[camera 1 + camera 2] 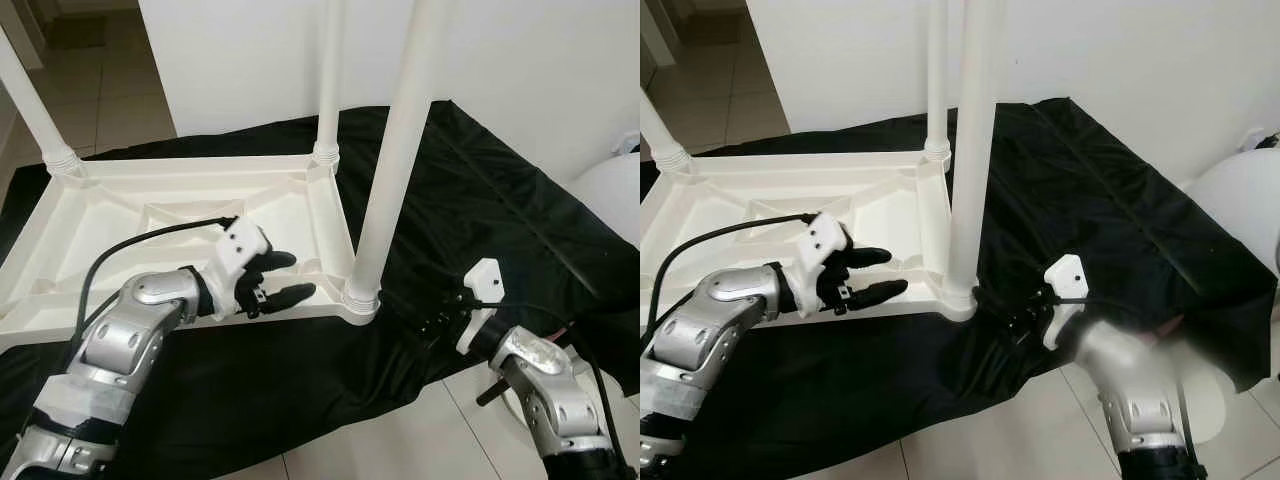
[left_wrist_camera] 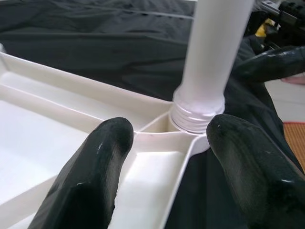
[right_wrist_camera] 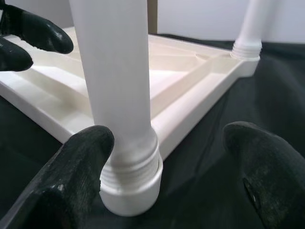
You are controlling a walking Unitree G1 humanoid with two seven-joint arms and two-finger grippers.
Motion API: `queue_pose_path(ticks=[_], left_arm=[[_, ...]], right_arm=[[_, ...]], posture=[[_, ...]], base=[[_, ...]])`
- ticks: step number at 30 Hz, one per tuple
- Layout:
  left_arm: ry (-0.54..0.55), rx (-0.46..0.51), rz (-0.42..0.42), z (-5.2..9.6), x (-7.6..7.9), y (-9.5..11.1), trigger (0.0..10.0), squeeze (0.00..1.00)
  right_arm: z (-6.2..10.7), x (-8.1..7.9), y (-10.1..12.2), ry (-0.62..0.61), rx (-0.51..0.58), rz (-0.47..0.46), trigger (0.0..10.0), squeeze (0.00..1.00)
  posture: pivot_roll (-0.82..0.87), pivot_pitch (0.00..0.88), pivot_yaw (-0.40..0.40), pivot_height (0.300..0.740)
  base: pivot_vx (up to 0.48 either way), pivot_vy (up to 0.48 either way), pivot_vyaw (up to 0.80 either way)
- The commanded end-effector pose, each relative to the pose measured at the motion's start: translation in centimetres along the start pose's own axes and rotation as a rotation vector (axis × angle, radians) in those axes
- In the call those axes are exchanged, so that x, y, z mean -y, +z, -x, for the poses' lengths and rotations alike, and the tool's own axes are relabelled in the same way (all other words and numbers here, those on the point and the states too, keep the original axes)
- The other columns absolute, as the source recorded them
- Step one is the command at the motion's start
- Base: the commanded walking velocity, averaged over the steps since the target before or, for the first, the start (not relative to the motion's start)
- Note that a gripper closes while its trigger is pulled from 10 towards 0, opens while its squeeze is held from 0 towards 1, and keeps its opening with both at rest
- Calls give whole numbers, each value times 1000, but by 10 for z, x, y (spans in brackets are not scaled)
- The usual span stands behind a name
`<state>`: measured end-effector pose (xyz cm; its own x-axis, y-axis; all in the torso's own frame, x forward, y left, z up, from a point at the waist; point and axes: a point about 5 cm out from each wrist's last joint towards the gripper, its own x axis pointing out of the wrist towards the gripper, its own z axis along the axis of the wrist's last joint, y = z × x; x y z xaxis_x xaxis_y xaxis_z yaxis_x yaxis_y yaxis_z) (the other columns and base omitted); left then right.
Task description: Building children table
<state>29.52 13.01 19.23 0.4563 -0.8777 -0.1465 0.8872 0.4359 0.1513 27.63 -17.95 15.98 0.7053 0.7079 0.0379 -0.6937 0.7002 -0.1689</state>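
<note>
The upturned white table top (image 1: 180, 215) lay on a black cloth (image 1: 480, 200) over a work table, legs standing in its corners, the left hand (image 1: 275, 278) spread empty above its near rim, and the right hand (image 3: 167, 167) open beside the near leg (image 1: 385, 170), one finger touching its base.

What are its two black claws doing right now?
Left gripper: jaws open, holding nothing, over the table top.
Right gripper: jaws open, beside the near leg.
</note>
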Motion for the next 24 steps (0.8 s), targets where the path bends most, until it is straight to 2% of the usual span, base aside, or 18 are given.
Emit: queue_pose_path(ticks=[1, 6, 9, 11, 12, 13, 16, 19, 22, 24], left_arm=[[107, -5, 10, 8, -6, -1, 10000, 0], [107, -45, 16, 18, -2, -9, 10000, 0], [88, -44, 37, 20, 6, -8, 10000, 0], [88, -44, 37, 20, 6, -8, 10000, 0], [54, -21, 51, 18, 18, -6, 10000, 0], [54, -21, 51, 18, 18, -6, 10000, 0], [-15, 9, 85, 16, 33, -6, 10000, 0], [-27, 12, 100, 14, 38, -8, 10000, 0], [-43, 13, 147, 3, 52, -14, 10000, 0], [-41, 15, 150, 2, 54, -14, 10000, 0]], right_arm=[[-1, 3, 0, 24, -13, 5, 10000, 0], [-13, 5, 2, 83, -20, 35, 10000, 0], [-24, 6, 2, 130, -25, 45, 10000, 0], [-24, 6, 2, 130, -25, 45, 10000, 0], [-36, 6, 3, 162, -27, 62, 10000, 0], [-36, 6, 3, 162, -27, 62, 10000, 0], [-47, 6, 2, 197, -30, 69, 10000, 0], [-52, 5, 2, 206, -28, 68, 10000, 0], [-67, 0, 0, 229, -17, 63, 10000, 0], [-69, -1, -1, 234, -16, 58, 10000, 0]], posture=[[-46, 60, 4, 740], [-34, 58, -2, 740], [-25, 57, -4, 740], [-25, 57, -4, 740], [-17, 56, -11, 740], [-17, 56, -11, 740], [-5, 56, -22, 740], [-1, 56, -28, 740], [6, 56, -39, 740], [6, 56, -39, 740]], base=[[0, 0, 0], [0, 0, 0], [0, 0, 0], [0, 0, 0], [0, 0, 0], [0, 0, 0], [0, 0, 0], [0, 0, 0], [0, 0, 0], [0, 0, 0]])
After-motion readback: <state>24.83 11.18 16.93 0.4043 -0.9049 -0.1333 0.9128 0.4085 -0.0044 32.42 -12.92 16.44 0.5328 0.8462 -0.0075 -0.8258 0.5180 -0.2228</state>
